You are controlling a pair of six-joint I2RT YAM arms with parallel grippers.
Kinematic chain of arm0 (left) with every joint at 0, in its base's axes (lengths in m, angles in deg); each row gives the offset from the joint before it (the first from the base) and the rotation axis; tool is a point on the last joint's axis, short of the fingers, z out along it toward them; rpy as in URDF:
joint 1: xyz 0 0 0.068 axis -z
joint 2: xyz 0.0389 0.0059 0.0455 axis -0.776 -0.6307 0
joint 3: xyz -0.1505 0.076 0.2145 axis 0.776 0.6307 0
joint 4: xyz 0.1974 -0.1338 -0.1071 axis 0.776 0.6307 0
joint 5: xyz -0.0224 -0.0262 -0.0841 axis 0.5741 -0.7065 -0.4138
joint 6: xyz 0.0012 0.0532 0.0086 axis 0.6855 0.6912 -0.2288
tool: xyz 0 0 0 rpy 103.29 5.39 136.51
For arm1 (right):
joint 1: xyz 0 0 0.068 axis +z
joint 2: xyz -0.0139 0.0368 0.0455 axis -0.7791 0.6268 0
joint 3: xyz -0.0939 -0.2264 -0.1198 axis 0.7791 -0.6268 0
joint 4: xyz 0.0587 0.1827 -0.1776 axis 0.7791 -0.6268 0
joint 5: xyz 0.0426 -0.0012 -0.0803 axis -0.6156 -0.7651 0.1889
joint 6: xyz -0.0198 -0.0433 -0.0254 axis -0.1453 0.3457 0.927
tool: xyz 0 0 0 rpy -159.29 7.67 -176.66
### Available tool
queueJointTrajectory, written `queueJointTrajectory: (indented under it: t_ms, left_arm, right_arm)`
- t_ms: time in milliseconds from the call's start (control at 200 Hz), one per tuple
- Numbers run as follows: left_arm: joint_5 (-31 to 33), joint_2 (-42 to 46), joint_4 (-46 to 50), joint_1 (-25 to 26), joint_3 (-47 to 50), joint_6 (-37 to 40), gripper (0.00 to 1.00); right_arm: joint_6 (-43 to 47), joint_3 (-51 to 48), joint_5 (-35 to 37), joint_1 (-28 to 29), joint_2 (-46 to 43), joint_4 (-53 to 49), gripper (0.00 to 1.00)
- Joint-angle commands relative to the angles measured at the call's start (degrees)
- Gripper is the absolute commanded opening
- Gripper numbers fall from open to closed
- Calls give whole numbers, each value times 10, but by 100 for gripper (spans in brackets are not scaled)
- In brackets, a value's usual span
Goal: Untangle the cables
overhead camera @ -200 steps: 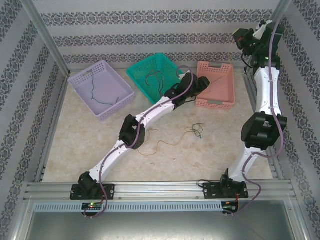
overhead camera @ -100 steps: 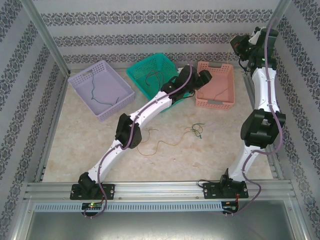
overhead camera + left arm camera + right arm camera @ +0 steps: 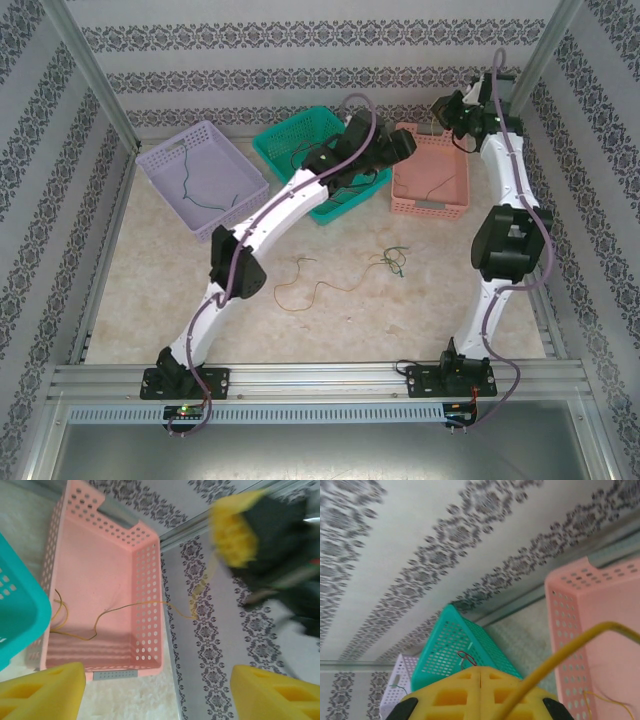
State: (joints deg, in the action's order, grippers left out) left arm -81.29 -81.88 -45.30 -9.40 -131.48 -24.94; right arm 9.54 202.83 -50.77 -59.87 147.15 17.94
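While the right pincer (image 3: 480,692) is clenched on the yellow cable (image 3: 555,662), its foam pads pressed flat together, that cable leaves the seam between them and arcs up toward the pink basket (image 3: 570,610). In the left wrist view the same strand climbs out over the pink basket's right wall to the blurred right pincer, which is raised off to the basket's right. The rest of the strand lies slack on the basket floor, curling toward its left wall. From above, the right pincer hangs over the pink basket's far wall.

The left pincer (image 3: 157,695) is released, its two yellow fingers (image 3: 42,695) spread wide with nothing between them. It hovers above the pink basket's near edge, well apart from the yellow cable. In the top view it sits over the pink basket's left wall.

Just left of the pink basket stands the teal basket (image 3: 300,130), which holds a few dark cables (image 3: 310,160). Farther left of it is the purple basket (image 3: 165,155), holding one green cable (image 3: 190,188).

On the bench (image 3: 160,280), nearer than the pink basket, lie a loose tan cable (image 3: 315,290) and a small green tangle (image 3: 395,262), close to each other.
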Motion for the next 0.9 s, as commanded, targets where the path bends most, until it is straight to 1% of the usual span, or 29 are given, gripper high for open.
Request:
queueJointTrajectory:
  t_ms: [0, 165, 310, 350, 400, 440, 470, 525, 600, 789, 894]
  left_arm:
    - [38, 102, 16, -11, 77, 64, 76]
    - [57, 255, -73, -35, 311, 65, 76]
    - [57, 361, -80, -63, 456, 68, 76]
    - [55, 387, -78, -69, 489, 68, 76]
    - [53, 415, -71, -75, 525, 65, 76]
    - [51, 435, -66, -78, 549, 62, 76]
    - [50, 449, -62, -79, 565, 61, 76]
    - [48, 473, -52, -79, 591, 60, 76]
    - [48, 500, -30, -79, 621, 59, 76]
    - [70, 561, 48, -81, 705, 35, 77]
    - [70, 581, 92, -84, 743, 28, 75]
  right_arm:
    - [7, 27, 19, 5, 45, -25, 0]
    - [-23, 87, 43, 13, 120, -62, 0]
    - [-64, 110, 81, 16, 160, -89, 0]
    - [-74, 119, 84, 16, 169, -96, 12]
    - [-83, 137, 83, 16, 181, -109, 31]
    - [-84, 153, 84, 16, 185, -123, 41]
    - [-84, 163, 87, 16, 185, -133, 46]
    - [-81, 171, 96, 15, 174, -143, 52]
    - [-78, 169, 109, 13, 145, -153, 56]
    - [-63, 116, 151, 10, 40, -167, 59]
    - [-53, 75, 170, 10, -25, -180, 56]
